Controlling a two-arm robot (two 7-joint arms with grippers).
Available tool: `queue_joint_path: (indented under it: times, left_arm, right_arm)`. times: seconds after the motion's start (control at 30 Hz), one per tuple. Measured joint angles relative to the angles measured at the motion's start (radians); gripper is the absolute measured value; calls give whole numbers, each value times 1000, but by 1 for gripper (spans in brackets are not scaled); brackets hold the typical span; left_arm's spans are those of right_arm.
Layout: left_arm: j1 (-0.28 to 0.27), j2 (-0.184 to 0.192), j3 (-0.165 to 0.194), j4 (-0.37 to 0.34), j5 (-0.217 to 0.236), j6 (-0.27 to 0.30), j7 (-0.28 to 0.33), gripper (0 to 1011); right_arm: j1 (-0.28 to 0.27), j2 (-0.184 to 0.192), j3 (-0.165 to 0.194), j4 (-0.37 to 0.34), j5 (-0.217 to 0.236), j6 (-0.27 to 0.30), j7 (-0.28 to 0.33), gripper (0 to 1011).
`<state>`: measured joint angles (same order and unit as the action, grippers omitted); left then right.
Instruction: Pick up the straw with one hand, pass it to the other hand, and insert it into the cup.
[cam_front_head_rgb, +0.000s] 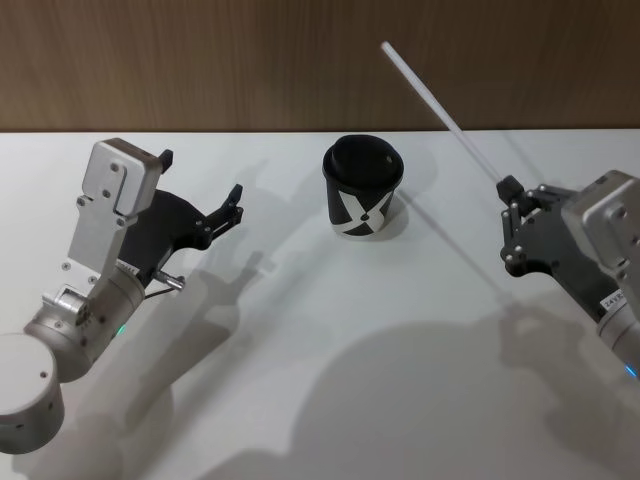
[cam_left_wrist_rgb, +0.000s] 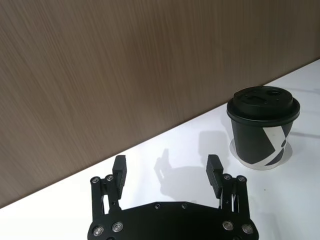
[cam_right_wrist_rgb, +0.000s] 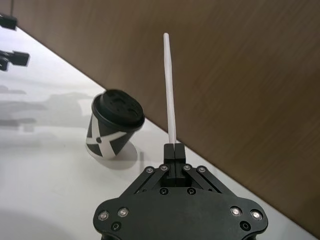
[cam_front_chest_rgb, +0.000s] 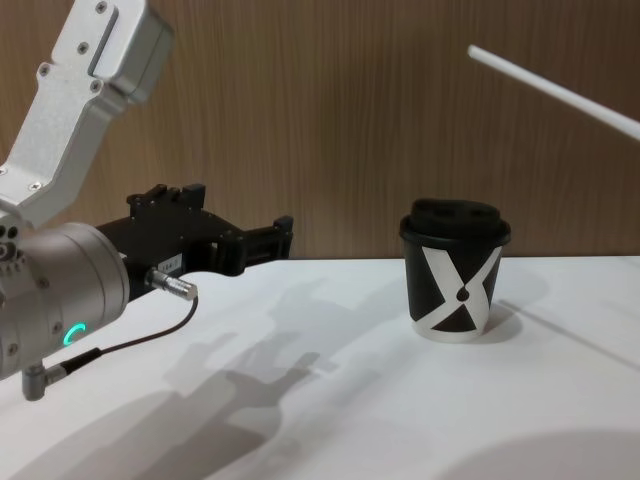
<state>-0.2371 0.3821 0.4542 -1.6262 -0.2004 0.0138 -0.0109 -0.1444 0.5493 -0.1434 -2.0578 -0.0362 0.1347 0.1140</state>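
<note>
Left gripper (cam_front_head_rgb: 200, 180): jaws spread, empty, near cup (cam_front_head_rgb: 362, 190), likely ready to receive.
Right gripper (cam_front_head_rgb: 510, 192): jaws clenched on straw (cam_front_head_rgb: 440, 108) end, angled high over bench (cam_front_head_rgb: 300, 380).

White table (cam_front_head_rgb: 300, 400), wood-grain wall (cam_front_head_rgb: 200, 60) behind.

Bright overhead light, soft overlapping grey shadows across the white table (cam_front_head_rgb: 330, 330), sharp focus throughout

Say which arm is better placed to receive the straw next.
Left, likely: the left tool is open and empty, off to the left of the cup, while the right tool is shut on the straw, holding it aloft.
</note>
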Motion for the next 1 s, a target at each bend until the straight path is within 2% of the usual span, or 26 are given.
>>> queue_joint_path:
  times: [0.23, 0.47, 0.8, 1.0]
  left_arm:
    - [0, 0, 0, 0, 0, 0, 0, 1003]
    - [0, 0, 0, 0, 0, 0, 0, 1002]
    - [0, 1, -1, -1, 0, 0, -4, 1003]
    - [0, 10, -6, -8, -15, -3, -35, 1003]
  right_arm:
    - [-5, 27, 0, -38, 0, -41, 40, 3]
    - [1, 51, -5, -75, 24, -83, 95, 3]
    - [8, 64, -12, -104, 45, -109, 138, 3]
    - [10, 68, -14, -114, 51, -118, 151, 3]
